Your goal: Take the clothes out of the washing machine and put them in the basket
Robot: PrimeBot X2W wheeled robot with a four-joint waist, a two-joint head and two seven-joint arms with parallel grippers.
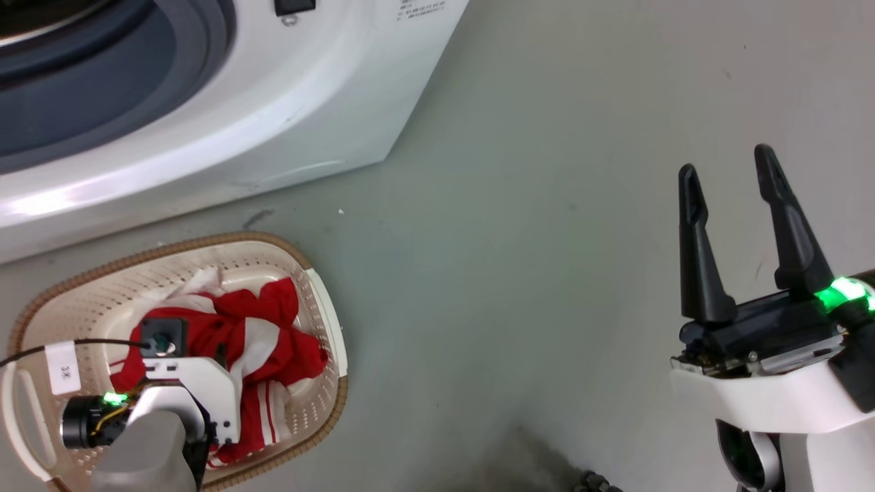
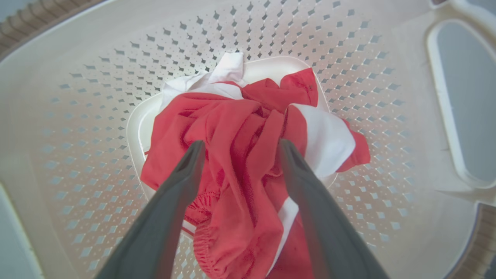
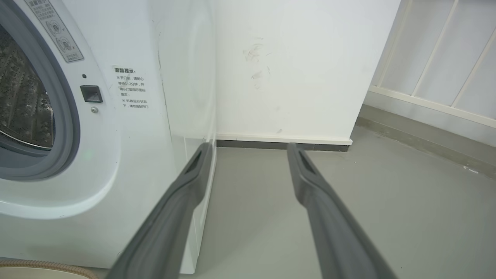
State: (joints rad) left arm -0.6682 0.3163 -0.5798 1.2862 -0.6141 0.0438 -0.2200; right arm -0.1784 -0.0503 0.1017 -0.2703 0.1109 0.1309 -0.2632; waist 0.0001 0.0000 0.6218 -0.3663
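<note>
Inside the cream perforated plastic basket (image 2: 97, 77), your left gripper (image 2: 240, 145) gapes, unclamped, astride limp red-and-white clothes (image 2: 232, 116); leave them and lift away.

Basket (image 1: 239, 239) is sitting on the floor (image 1: 547, 239) just in front of the washer (image 1: 307, 102). Clothes (image 1: 287, 355) are lying bunched inside it, red with white stripes. Left wrist (image 1: 184, 389) is hanging over the pile, covering its own fingers. Right gripper (image 1: 726, 160) is hovering over the floor, well apart from the basket, fingers spread.
</note>
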